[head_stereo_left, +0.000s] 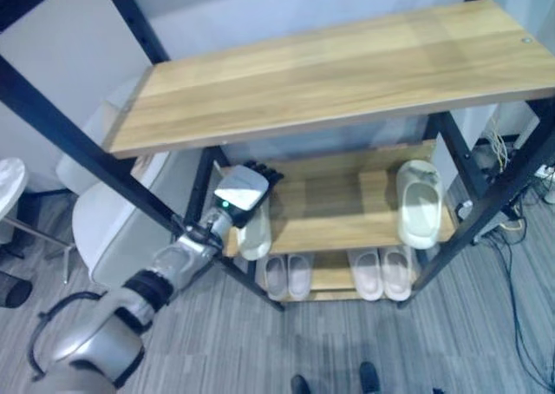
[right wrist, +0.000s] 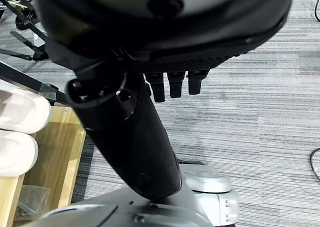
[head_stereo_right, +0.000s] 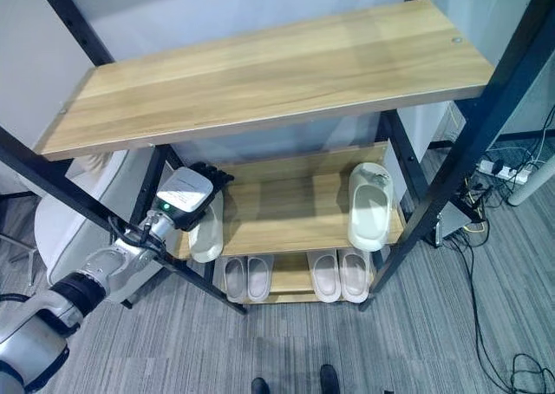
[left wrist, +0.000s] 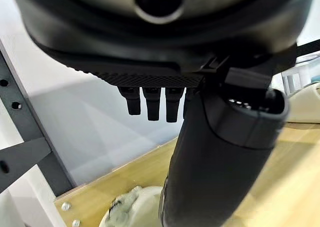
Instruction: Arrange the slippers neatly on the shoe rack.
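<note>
Reaching in from about seven o'clock, the left hand (head_stereo_left: 240, 189) sits at the left end of the shoe rack's (head_stereo_left: 329, 68) middle shelf (head_stereo_left: 334, 205), just under the top board. A pale slipper (head_stereo_left: 254, 231) lies under and just past that hand, its near end hanging over the shelf's front edge toward six o'clock. In the left wrist view the hand's fingers (left wrist: 150, 103) point out fairly straight above the slipper, with the thumb standing apart from them, so the hand looks open and relaxed rather than clamped; whether it touches the slipper I cannot tell.

Moving right along the same shelf, bare wood separates that slipper from a second pale slipper (head_stereo_left: 419, 202), which lies at the right end near three o'clock, its length running front to back, close beside the rack's right-hand post.

On the lowest shelf (head_stereo_left: 329, 279), toward six o'clock, two pairs stand side by side: a left pair (head_stereo_left: 287, 275) and a right pair (head_stereo_left: 382, 272), each pair's two slippers touching or nearly so, with a gap of wood between the pairs.

The right hand (right wrist: 150, 137) shows in its own wrist view over grey striped floor (right wrist: 260, 112), beside the rack's low corner where two pale slipper ends (right wrist: 17, 132) lie. Its fingers (right wrist: 172, 84) hang fairly straight and hold nothing.
</note>
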Robot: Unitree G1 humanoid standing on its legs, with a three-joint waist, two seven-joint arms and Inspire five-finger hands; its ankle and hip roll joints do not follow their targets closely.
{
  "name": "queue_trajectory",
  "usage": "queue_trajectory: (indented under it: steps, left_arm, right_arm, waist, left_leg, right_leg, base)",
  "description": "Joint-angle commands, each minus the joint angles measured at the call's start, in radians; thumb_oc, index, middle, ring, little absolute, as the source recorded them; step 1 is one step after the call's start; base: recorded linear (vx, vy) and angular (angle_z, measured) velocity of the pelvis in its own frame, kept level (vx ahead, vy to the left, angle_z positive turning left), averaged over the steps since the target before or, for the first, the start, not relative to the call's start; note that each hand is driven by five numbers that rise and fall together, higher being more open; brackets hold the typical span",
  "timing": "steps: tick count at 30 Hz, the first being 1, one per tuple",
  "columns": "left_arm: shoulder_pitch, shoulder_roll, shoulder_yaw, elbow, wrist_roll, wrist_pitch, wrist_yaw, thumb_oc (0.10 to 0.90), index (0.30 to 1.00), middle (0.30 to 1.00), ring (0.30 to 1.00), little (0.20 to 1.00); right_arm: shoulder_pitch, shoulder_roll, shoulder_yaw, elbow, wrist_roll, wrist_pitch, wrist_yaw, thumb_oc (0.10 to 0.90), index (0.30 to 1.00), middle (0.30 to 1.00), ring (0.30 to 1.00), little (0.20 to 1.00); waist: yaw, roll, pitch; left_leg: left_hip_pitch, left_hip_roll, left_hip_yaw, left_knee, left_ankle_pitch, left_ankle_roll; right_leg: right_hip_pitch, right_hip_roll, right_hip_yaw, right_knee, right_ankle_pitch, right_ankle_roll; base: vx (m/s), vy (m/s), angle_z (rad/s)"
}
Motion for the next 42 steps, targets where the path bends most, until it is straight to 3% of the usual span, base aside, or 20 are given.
queue_trajectory:
  steps: [1, 8, 21, 22, 23, 24, 28, 37, 42]
  left_arm:
    - [-0.236, 0.019, 0.048, 0.082, -0.002, 0.060, 0.063, 0.800, 0.900, 0.900, 0.900, 0.900]
    - [-0.303, -0.003, 0.014, 0.177, -0.026, 0.073, 0.050, 0.800, 0.900, 0.900, 0.900, 0.900]
    - [-0.318, 0.003, 0.031, 0.184, -0.008, 0.112, 0.023, 0.800, 0.900, 0.900, 0.900, 0.900]
    - [-0.324, 0.001, 0.030, 0.196, -0.009, 0.119, 0.021, 0.725, 0.787, 0.787, 0.787, 0.787]
    - [-0.329, -0.002, 0.027, 0.205, -0.010, 0.123, 0.018, 0.536, 0.505, 0.505, 0.505, 0.505]
    - [-0.336, -0.011, 0.025, 0.227, -0.013, 0.130, 0.010, 0.400, 0.300, 0.300, 0.300, 0.300]
    - [-0.361, -0.073, 0.017, 0.318, -0.048, 0.135, -0.020, 0.400, 0.300, 0.300, 0.300, 0.300]
    - [-0.373, -0.167, -0.008, 0.204, -0.058, 0.076, 0.033, 0.400, 0.300, 0.300, 0.300, 0.300]
    - [-0.446, -0.241, -0.055, 0.235, -0.048, 0.078, 0.048, 0.400, 0.300, 0.300, 0.300, 0.300]
  right_arm:
    - [-0.025, 0.019, 0.023, -0.026, 0.024, -0.020, -0.002, 0.800, 0.900, 0.900, 0.900, 0.900]
    - [-0.042, 0.014, 0.034, -0.029, 0.025, -0.020, -0.007, 0.800, 0.900, 0.900, 0.900, 0.900]
    - [-0.057, 0.015, 0.036, -0.038, 0.036, -0.018, -0.007, 0.800, 0.900, 0.900, 0.900, 0.900]
    - [-0.058, 0.015, 0.039, -0.042, 0.033, -0.018, -0.007, 0.800, 0.900, 0.900, 0.900, 0.900]
    - [-0.061, 0.014, 0.039, -0.042, 0.034, -0.017, -0.008, 0.800, 0.900, 0.900, 0.900, 0.900]
    - [-0.068, 0.013, 0.041, -0.044, 0.034, -0.016, -0.010, 0.800, 0.900, 0.900, 0.900, 0.900]
    - [-0.086, 0.006, 0.052, -0.050, 0.040, -0.011, -0.011, 0.800, 0.900, 0.900, 0.900, 0.900]
    - [-0.121, -0.006, 0.048, -0.027, 0.053, -0.014, -0.036, 0.800, 0.900, 0.900, 0.900, 0.900]
    - [-0.157, -0.017, 0.059, -0.017, 0.050, -0.016, -0.056, 0.800, 0.900, 0.900, 0.900, 0.900]
  waist:
    - [-0.012, -0.031, 0.008]
    - [-0.013, -0.042, 0.017]
    - [-0.004, -0.063, 0.033]
    - [-0.004, -0.064, 0.035]
    - [-0.004, -0.064, 0.037]
    - [-0.004, -0.065, 0.040]
    - [-0.008, -0.068, 0.050]
    - [-0.016, -0.071, 0.083]
    - [-0.030, -0.063, 0.104]
  left_leg:
    - [0.001, 0.006, -0.055, -0.006, -0.072, -0.063]
    - [-0.031, 0.005, -0.053, -0.006, -0.064, -0.059]
    - [-0.035, 0.006, -0.052, -0.006, -0.064, -0.055]
    - [-0.035, 0.007, -0.052, -0.006, -0.064, -0.055]
    - [-0.037, 0.007, -0.053, -0.006, -0.063, -0.055]
    - [-0.039, 0.008, -0.054, -0.006, -0.063, -0.054]
    - [-0.047, 0.010, -0.055, -0.006, -0.057, -0.052]
    - [-0.080, 0.012, -0.045, -0.006, -0.051, -0.047]
    - [-0.106, 0.018, -0.034, -0.006, -0.043, -0.046]
  right_leg:
    - [-0.007, -0.055, -0.057, 0.006, -0.028, 0.091]
    - [-0.042, -0.056, -0.054, 0.008, -0.017, 0.094]
    - [-0.049, -0.056, -0.055, 0.013, -0.017, 0.091]
    - [-0.051, -0.056, -0.055, 0.013, -0.016, 0.091]
    - [-0.051, -0.055, -0.054, 0.013, -0.017, 0.091]
    - [-0.055, -0.054, -0.052, 0.013, -0.017, 0.091]
    - [-0.066, -0.053, -0.052, 0.016, -0.015, 0.090]
    - [-0.113, -0.053, -0.033, 0.032, -0.010, 0.086]
    - [-0.154, -0.055, -0.016, 0.040, -0.001, 0.087]
  base:
    - [0.00, 0.000, 0.00]
    - [-0.01, 0.004, -0.01]
    - [0.00, 0.002, -0.02]
    - [0.00, 0.000, 0.00]
    - [0.00, 0.000, 0.00]
    - [0.00, 0.000, 0.00]
    - [0.00, 0.000, 0.00]
    - [-0.01, 0.000, -0.01]
    - [0.00, 0.005, -0.03]
